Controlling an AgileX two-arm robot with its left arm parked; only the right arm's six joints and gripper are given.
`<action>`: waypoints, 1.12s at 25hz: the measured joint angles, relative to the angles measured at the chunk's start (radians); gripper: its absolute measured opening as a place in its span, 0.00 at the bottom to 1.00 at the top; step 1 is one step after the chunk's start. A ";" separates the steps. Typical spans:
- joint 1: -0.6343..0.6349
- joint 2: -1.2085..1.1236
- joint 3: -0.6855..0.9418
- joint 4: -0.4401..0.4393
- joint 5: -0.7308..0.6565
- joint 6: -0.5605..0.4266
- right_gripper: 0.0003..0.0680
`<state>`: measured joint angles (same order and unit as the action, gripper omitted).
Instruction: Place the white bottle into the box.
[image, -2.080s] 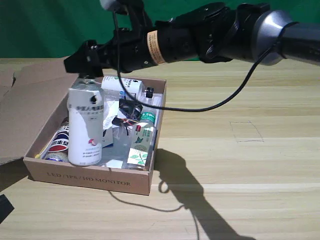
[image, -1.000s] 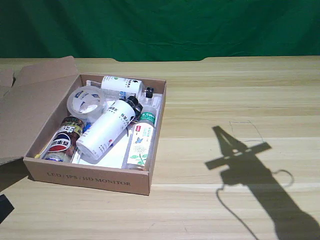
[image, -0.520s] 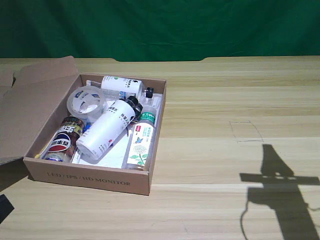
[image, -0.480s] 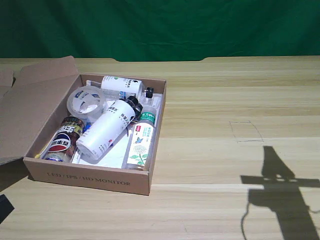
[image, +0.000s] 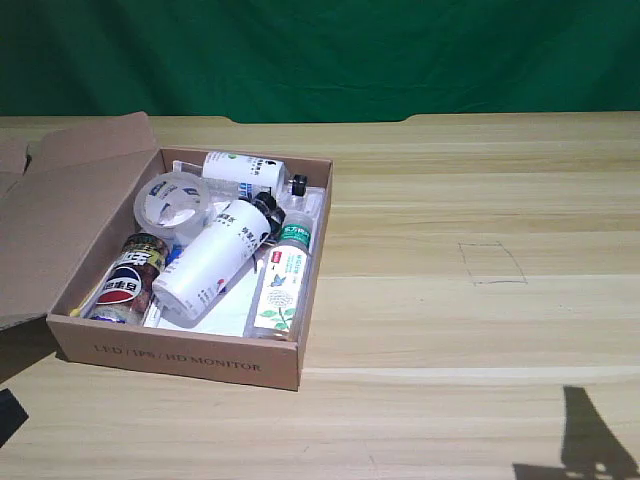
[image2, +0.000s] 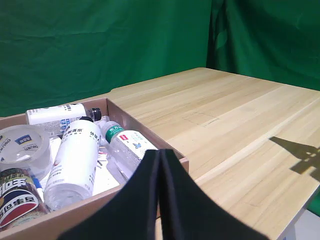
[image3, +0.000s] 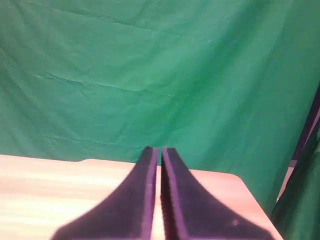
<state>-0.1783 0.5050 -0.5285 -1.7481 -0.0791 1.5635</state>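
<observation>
The white bottle (image: 212, 262) lies on its side inside the box (image: 180, 360), its black cap pointing toward the far right of the box in the exterior view. It shows again as the white bottle (image2: 75, 160) in the left wrist view, inside the box (image2: 172, 152). My right gripper (image3: 156, 150) is out of the exterior view; only its shadow falls at the lower right of the table. In the right wrist view its two dark fingers stand pressed together with nothing between them, aimed at the green backdrop.
In the box also lie a shorter white bottle (image: 240, 170), a roll of clear tape (image: 172, 205), a cola can (image: 128, 280) and a slim clear bottle with a green band below its neck. The box flap (image: 60, 210) spreads out on the exterior view's left. A pencilled square (image: 492, 262) marks the table.
The arm that held the white bottle upright over the box has let it go and left the exterior view. The bottle now lies in the box. The arm's shadow slid to the lower right.
</observation>
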 joint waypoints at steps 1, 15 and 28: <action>0.000 -0.051 0.044 0.000 0.000 0.000 0.00; 0.000 -0.394 0.318 0.002 0.009 0.019 0.00; 0.000 -0.394 0.318 0.002 -0.038 0.021 0.00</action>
